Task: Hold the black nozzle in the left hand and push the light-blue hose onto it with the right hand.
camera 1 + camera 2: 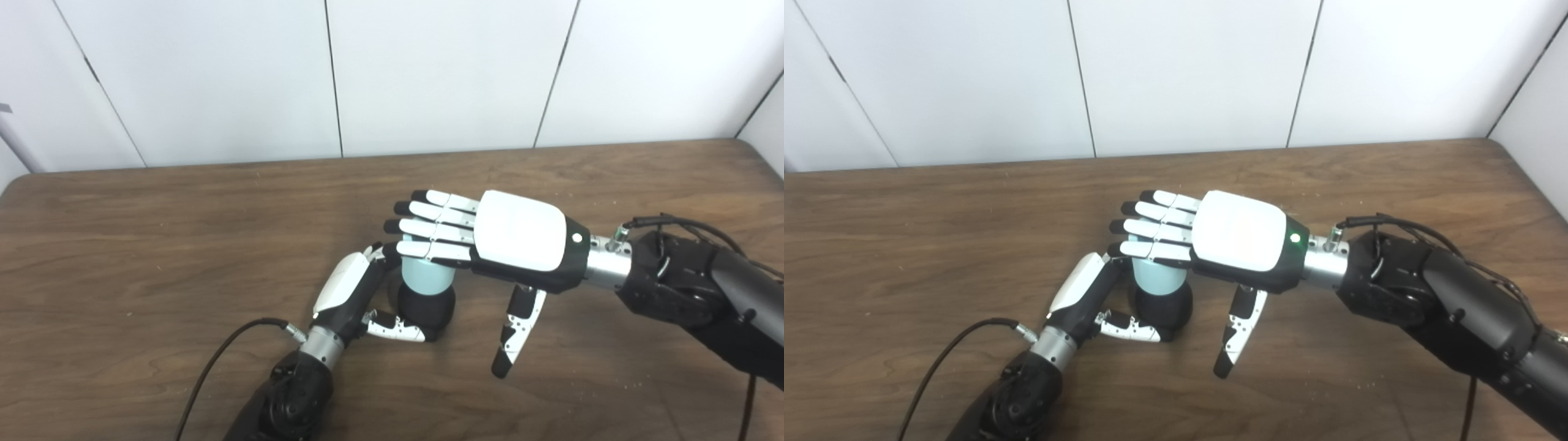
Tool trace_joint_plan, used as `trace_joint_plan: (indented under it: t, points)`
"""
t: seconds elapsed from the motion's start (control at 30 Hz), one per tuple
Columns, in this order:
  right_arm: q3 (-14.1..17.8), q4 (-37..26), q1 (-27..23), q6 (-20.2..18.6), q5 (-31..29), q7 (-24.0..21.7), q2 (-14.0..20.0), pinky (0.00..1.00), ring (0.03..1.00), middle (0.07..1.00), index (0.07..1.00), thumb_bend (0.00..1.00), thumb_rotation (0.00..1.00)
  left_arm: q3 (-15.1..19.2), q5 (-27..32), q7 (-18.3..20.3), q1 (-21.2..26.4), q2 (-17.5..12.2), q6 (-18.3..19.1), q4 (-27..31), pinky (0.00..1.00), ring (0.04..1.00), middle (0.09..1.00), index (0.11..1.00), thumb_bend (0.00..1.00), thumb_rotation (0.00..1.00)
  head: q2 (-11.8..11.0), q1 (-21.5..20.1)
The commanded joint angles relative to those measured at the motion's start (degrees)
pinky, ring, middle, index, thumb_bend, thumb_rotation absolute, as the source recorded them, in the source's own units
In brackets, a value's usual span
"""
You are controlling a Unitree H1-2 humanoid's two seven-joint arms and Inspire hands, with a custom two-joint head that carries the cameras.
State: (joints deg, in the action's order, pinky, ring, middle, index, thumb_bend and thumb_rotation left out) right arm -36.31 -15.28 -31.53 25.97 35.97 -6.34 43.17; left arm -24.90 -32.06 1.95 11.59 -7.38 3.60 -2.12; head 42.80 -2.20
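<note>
1. Standing upright near the middle of the table (122,245): a black nozzle (429,309), with the light-blue hose (427,277) seated on its top.
2. Wrapped around the nozzle from the left side: the left hand (352,294), thumb curled across the front of the black base, fingers reaching behind the joint between hose and nozzle. Grasping the nozzle.
3. Laid flat over the hose top, palm down: the right hand (490,236), fingers (429,231) straight and side by side, pointing left, covering the hose's upper end.
4. Hanging down and apart from the hose, to its right: the right thumb (517,334), touching nothing. Released, not clenched on the hose.
5. Trailing off the left wrist across the wood toward the bottom edge: a black cable (214,361).
</note>
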Motion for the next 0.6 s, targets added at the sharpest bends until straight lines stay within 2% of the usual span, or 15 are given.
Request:
trace_joint_plan:
  t: [0.0, 0.27, 0.57]
  points:
    - [-2.25, 1.26, 1.12, 0.94, 3.00, -3.31, 1.53, 1.00, 1.000, 1.000, 0.934, 0.95, 0.73, -0.53, -2.00, 2.53, -1.60, -0.90, 3.27, -1.19, 1.00, 0.929, 0.804, 0.485, 0.52, 0.07, -0.08, 0.00]
    - [-1.56, 2.00, 1.24, 0.91, 0.74, -4.21, 1.38, 1.00, 1.000, 1.000, 0.946, 0.96, 0.75, -0.58, -2.06, 2.38, -1.51, -0.84, 3.05, -1.54, 1.00, 0.928, 0.810, 0.484, 0.52, 0.07, -0.05, 0.05]
    - [1.29, 3.43, 1.96, 0.63, -11.82, -12.54, -0.06, 1.00, 1.000, 1.000, 0.962, 0.97, 0.69, -0.58, -2.36, 2.59, -1.46, -0.89, 3.24, -1.32, 1.00, 0.927, 0.812, 0.483, 0.52, 0.07, -0.03, 0.12]
